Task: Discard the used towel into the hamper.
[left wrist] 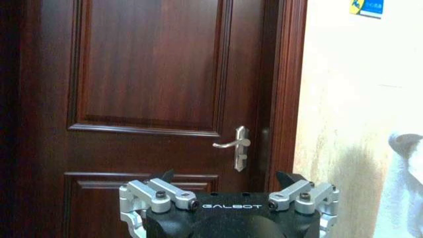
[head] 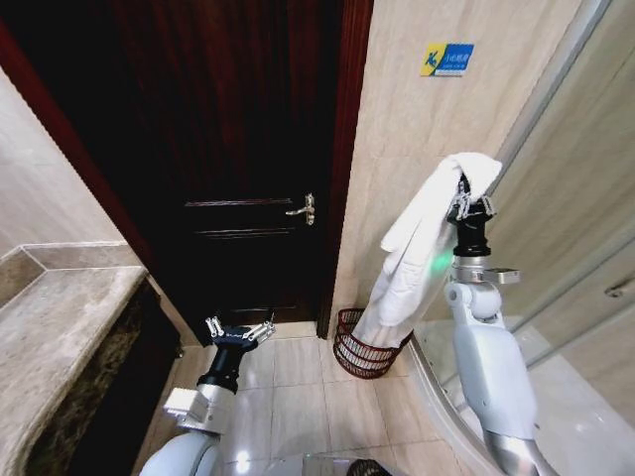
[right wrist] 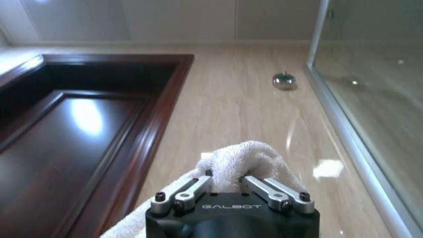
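The right gripper (head: 470,205) is clamped on the towel (head: 422,243), held high so its tail hangs over the hamper (head: 363,349) on the floor, while the left gripper (head: 238,332) waits low, jaws spread.

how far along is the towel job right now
Done: the right gripper has the white terry towel, shut on its top and raised high. In hand: the towel hangs with its lower end at the round reddish-brown wire hamper. Left: letting it go inside. The left gripper waits open, low by the door.
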`<state>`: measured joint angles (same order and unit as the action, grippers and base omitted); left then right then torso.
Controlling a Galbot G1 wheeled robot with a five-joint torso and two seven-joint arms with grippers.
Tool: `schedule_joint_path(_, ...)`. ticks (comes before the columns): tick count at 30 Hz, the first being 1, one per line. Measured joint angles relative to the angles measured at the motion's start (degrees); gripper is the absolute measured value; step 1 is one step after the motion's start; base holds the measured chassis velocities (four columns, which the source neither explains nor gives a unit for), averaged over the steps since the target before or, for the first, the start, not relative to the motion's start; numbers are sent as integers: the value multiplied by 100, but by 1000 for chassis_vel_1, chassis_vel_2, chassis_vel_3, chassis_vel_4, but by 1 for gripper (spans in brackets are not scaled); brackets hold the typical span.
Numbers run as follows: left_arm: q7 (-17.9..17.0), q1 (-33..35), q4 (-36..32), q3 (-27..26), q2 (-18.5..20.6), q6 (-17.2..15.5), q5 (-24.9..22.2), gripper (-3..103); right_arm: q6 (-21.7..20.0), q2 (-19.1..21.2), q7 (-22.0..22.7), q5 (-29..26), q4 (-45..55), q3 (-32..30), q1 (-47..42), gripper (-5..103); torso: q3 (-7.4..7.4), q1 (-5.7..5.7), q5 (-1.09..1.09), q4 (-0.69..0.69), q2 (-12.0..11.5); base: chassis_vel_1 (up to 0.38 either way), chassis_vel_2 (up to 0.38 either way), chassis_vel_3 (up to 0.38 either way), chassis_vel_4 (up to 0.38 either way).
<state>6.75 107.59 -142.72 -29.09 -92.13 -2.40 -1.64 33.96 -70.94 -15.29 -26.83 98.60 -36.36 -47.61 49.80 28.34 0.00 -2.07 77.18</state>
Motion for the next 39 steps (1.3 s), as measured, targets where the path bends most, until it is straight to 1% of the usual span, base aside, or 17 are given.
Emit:
schedule_joint_path(8, 0, -1, 0, 0, 0, 0, 0, 100, 68, 24, -14, -48, -3, -17, -63, 8, 2, 6, -1, -1, -2, -152, 118, 141, -114)
schedule_joint_path(14, 0, -1, 0, 0, 0, 0, 0, 100, 146, -40, -71, -52, -8, -40, -280, 8, 1, 2, -1, -1, -1, -12, 20, 19, -25)
schedule_joint_path(22, 0, 0, 0, 0, 0, 0, 0, 100, 353, -146, -307, -81, -172, -181, -729, 8, -1, -2, -1, 0, 0, 0, 0, 0, 0)
schedule_joint_path(30, 0, -1, 0, 0, 0, 0, 0, 100, 631, -211, -523, -81, -670, -97, -872, 8, 0, 2, -1, -1, 0, 0, 0, 0, 0)
schedule_joint_path(39, 0, 0, 0, 0, 0, 0, 0, 100, 917, -333, -614, -37, -1396, 51, -825, 8, 0, 2, -1, -1, 0, 0, 0, 0, 0)
